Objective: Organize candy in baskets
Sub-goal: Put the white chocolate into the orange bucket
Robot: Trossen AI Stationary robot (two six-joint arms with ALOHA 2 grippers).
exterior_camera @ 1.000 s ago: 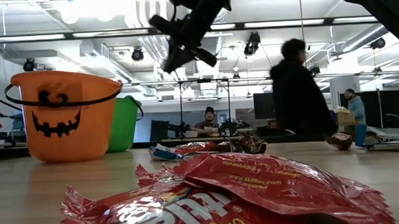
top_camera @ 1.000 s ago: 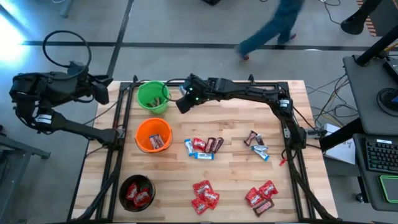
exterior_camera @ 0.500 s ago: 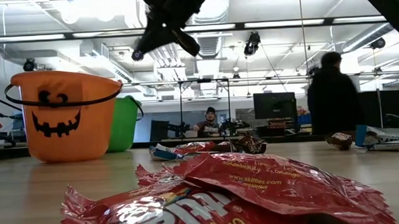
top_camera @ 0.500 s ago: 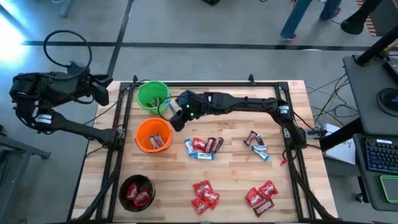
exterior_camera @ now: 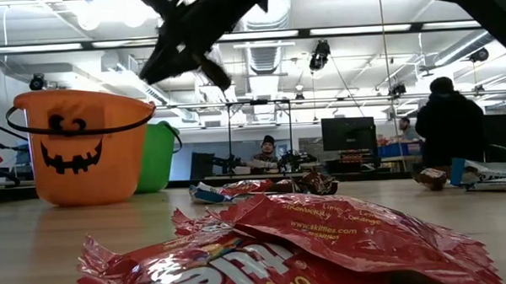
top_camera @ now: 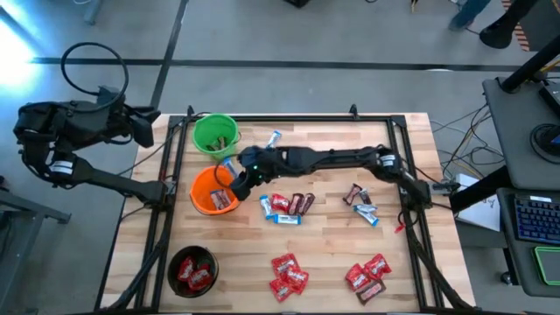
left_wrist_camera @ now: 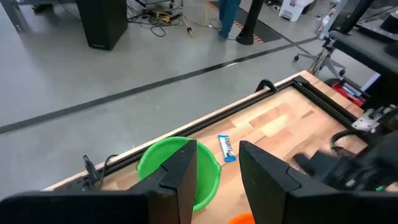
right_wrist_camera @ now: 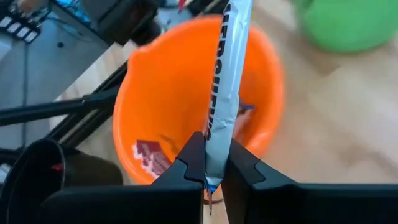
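Note:
My right gripper (top_camera: 236, 178) reaches in from the table's right and hangs over the orange basket (top_camera: 208, 194), shut on a blue-and-white candy (right_wrist_camera: 225, 81). In the low view the right gripper (exterior_camera: 182, 45) shows above the orange basket (exterior_camera: 80, 148). The green basket (top_camera: 214, 136) stands just beyond the orange one, and the black basket (top_camera: 192, 269), with red candy inside, stands at the near left. My left gripper (left_wrist_camera: 217, 174) waits off the table's far left corner, open, nothing between its fingers. My right gripper pinches one end of the blue-and-white candy (right_wrist_camera: 213, 158) between its two fingers. The fingers slant down from the table's right. The candy sticks out ahead of the fingers, clear of everything, over the orange basket's mouth.
A loose blue-and-white candy (top_camera: 274, 138) lies right of the green basket. Mixed candy lies at mid-table (top_camera: 287, 206) and right of it (top_camera: 360, 201); red candy lies near the front edge (top_camera: 287, 273) and at the front right (top_camera: 367, 276). A black frame (top_camera: 166, 188) borders the table.
My right gripper has swung from beside the green basket toward the table's near left and sunk a little, tipping further down. It now hangs over the orange basket with the candy still in its shut fingers.

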